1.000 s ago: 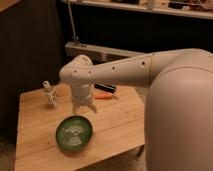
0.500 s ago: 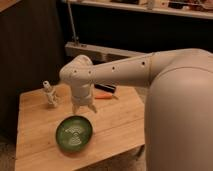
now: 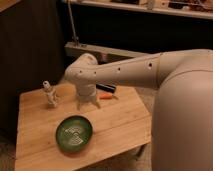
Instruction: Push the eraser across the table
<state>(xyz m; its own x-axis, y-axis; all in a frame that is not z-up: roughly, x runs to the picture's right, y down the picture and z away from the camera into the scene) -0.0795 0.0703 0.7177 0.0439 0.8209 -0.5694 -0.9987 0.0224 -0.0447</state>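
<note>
Dim room with dark walls behind, and a low table (image 3: 120, 125) with a light wooden plank top fills the lower left of the camera view. A pale ledge (image 3: 95, 51) runs along the wall just beyond the table's far edge.

One container stands on the table: a round green bowl (image 3: 74, 134), near the front edge and left of the middle. Only a pale pattern on its own inside surface shows within it.

Counting what lies on the top: one bowl, one eraser, one marker and one small pale upright object (image 3: 49, 94) at the far left, too small to name.

The eraser (image 3: 107, 88) is a flat dark block near the far edge of the table, partly hidden behind the wrist of the arm. The thin orange marker (image 3: 105, 96) lies just in front of it, on the side nearer the camera.

The white arm (image 3: 130, 70) reaches in from the right, bends down over the far middle of the table and ends in the gripper (image 3: 87, 106), pointing straight down with its tips well above the wood. Its two fingers (image 3: 79, 105) stand apart with a gap between them and nothing held. The gripper is just left of the marker and the eraser, apart from the bowl, which sits nearer the front
</note>
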